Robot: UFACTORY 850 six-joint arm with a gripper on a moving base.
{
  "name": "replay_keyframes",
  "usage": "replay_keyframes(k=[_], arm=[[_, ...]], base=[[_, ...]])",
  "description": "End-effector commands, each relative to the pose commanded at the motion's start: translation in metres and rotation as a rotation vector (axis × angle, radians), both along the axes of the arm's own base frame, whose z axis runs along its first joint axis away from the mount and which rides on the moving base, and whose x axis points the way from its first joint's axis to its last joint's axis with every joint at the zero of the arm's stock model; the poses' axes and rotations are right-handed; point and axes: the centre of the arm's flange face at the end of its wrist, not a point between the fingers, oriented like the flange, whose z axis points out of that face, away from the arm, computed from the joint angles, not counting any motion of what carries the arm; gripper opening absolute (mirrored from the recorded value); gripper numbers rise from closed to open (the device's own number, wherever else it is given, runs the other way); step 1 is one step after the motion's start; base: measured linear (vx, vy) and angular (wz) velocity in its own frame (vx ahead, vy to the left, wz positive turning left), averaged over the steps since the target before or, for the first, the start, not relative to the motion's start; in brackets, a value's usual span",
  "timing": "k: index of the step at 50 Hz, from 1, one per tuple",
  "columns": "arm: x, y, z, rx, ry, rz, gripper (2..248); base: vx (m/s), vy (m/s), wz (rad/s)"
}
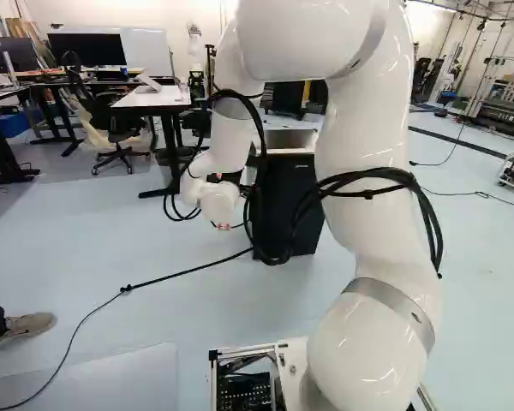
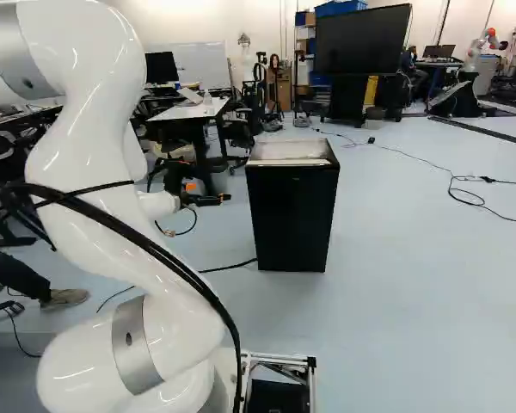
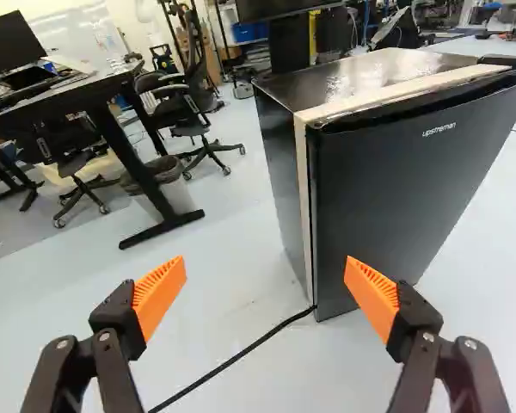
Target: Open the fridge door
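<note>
Fridge door (image 3: 404, 185) is shut, on the near face of the black fridge (image 2: 292, 215), which stands on the floor ahead of the base. The gripper (image 3: 266, 265) is just left of it, fingers wide apart and holding nothing.

Biggest worry imo is the seam (image 3: 304, 198): it looks narrow and I can't spot a handle, so a fingertip might skid off the smooth front instead of hooking the edge. Come in too hard from the left and the whole fridge could twist or slide, since it looks like a small one. Pull too timidly and the seal probably wins.

Also watch the black cord (image 3: 241, 353) running to the fridge's foot, and the cables (image 1: 368, 184) looped round the arm (image 2: 95, 172), which could snag on a corner.

Edges: the desk (image 2: 189, 112) and bin (image 3: 174, 191) sit far left, so I'd not swing wide that way. Floor stretches out near and right. If the hinge is on the right, as I'd guess, the door needs that near side, so keep the arm out of its arc.
</note>
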Motion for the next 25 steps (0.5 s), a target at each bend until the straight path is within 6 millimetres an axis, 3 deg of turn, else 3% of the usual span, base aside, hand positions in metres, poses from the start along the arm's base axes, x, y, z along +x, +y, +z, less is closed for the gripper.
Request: replay_keyframes(k=[25], arm=[[0.047,0.025,-0.034,-0.001,-0.047,-0.114,247]], base=[[0.000,0.000,0.000]])
